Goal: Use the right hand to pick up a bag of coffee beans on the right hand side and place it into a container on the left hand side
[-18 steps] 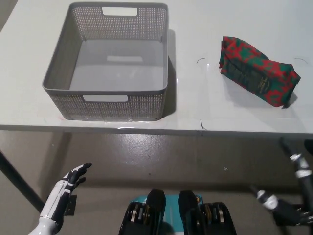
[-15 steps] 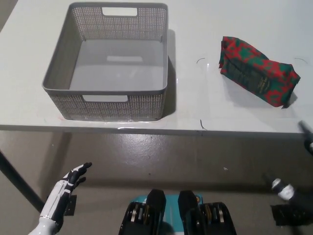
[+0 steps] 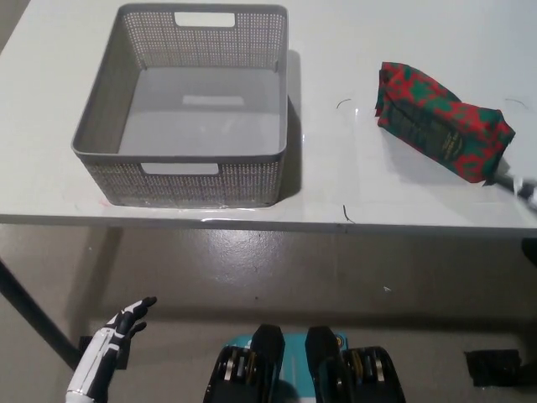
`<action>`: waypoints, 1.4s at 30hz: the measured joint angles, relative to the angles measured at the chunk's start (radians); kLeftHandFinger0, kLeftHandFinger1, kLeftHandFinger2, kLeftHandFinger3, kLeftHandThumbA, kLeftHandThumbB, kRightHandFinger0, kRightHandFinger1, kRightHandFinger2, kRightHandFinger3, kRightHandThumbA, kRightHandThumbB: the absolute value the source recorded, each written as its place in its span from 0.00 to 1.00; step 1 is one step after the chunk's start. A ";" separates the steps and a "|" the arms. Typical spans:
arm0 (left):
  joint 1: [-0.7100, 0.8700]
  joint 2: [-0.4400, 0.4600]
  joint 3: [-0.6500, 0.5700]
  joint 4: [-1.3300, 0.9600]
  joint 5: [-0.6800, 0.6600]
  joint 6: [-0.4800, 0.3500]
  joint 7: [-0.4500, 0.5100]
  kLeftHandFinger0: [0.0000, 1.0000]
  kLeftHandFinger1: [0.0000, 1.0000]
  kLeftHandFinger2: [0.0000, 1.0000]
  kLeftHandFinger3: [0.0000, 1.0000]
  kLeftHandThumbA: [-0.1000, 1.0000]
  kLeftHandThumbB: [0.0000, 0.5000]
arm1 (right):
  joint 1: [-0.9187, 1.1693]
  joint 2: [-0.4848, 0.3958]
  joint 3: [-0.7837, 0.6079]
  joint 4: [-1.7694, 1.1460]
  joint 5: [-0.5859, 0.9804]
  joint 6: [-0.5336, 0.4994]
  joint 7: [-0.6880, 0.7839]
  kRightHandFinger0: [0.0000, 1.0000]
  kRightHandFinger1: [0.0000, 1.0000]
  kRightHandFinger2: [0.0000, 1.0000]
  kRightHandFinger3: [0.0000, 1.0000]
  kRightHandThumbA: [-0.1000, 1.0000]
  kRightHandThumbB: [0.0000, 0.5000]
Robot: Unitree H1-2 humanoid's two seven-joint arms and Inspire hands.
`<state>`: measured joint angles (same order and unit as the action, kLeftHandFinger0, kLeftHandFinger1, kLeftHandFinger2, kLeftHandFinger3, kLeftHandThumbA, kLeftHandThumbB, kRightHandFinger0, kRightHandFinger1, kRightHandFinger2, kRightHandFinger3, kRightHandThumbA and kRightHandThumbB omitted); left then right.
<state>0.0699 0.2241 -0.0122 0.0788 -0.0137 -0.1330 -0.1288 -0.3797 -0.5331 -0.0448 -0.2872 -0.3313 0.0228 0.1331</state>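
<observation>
Since the earlier shot, the right hand (image 3: 522, 186) has climbed from down near the floor at the lower right up to the surface's front right edge, and now only a sliver of it pokes in from the picture's right border, just beside the bag's near end. Can't tell whether that hand is spread or closed, too little of it shows. Left hand has dropped a touch lower too.

Biggest thing first: the white surface (image 3: 336, 180) fills the top half of the view, with bare floor (image 3: 252, 269) below its front edge.

Next, the grey container (image 3: 189, 105), a perforated basket with cut-out handles, sitting on the left half of the surface and holding nothing.

Then the bag of coffee beans (image 3: 440, 122) (red and green pattern, dark label), lying on its side at a slant on the right part of the surface, well apart from the container. Nothing is gripping it.

Smallest: the white left hand (image 3: 109, 357) hangs low at the lower left, below the surface's level, fingers loosely spread and holding nothing.
</observation>
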 measured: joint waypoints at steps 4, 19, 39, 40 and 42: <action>0.003 -0.002 0.000 0.000 0.000 0.000 0.000 1.00 1.00 1.00 1.00 1.00 0.49 | -0.169 -0.045 0.055 0.118 -0.024 0.065 0.055 1.00 1.00 1.00 1.00 0.93 0.85; 0.026 -0.013 0.001 0.007 -0.002 -0.005 0.000 1.00 1.00 1.00 1.00 1.00 0.45 | -0.690 -0.053 0.336 0.833 -0.074 0.163 0.280 1.00 1.00 1.00 1.00 1.00 0.96; 0.045 -0.014 0.000 0.014 -0.005 -0.046 -0.017 1.00 1.00 1.00 1.00 1.00 0.48 | -1.020 0.080 0.358 1.448 -0.008 0.110 0.581 1.00 1.00 1.00 1.00 1.00 0.85; 0.045 -0.014 0.000 0.015 -0.005 -0.047 -0.017 1.00 1.00 1.00 1.00 1.00 0.48 | -1.020 0.083 0.359 1.448 -0.008 0.109 0.587 1.00 1.00 1.00 1.00 1.00 0.84; 0.045 -0.015 0.000 0.018 -0.005 -0.048 -0.017 1.00 1.00 1.00 1.00 1.00 0.48 | -1.020 0.087 0.360 1.449 -0.008 0.108 0.600 1.00 1.00 1.00 1.00 1.00 0.83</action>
<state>0.1147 0.2096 -0.0118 0.0972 -0.0190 -0.1810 -0.1462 -1.3998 -0.4459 0.3156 1.1615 -0.3391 0.1305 0.7328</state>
